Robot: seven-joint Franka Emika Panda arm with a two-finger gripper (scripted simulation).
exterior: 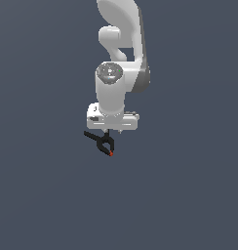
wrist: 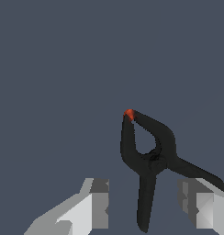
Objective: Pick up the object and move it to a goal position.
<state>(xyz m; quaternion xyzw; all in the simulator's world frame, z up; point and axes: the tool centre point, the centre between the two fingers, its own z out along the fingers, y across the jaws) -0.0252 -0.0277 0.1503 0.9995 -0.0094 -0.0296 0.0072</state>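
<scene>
Two fingers (wrist: 98, 202) of gripper (exterior: 107, 133) seen spread apart, black spring clamp (wrist: 148, 158) placed between them; actual pinch cannot be confirmed. Clamp's red-orange tip (wrist: 129, 114) pointed away from wrist. Plain dark slate-grey surface (exterior: 189, 195) seen all round, no walls visible.

Black clamp (wrist: 150, 160) with a red-orange tip (wrist: 129, 114); white arm (exterior: 116, 53); white-and-grey end effector (wrist: 146, 204); plain slate-blue background.

White arm points straight down, tool (exterior: 108, 132) fingers spread apart.
</scene>
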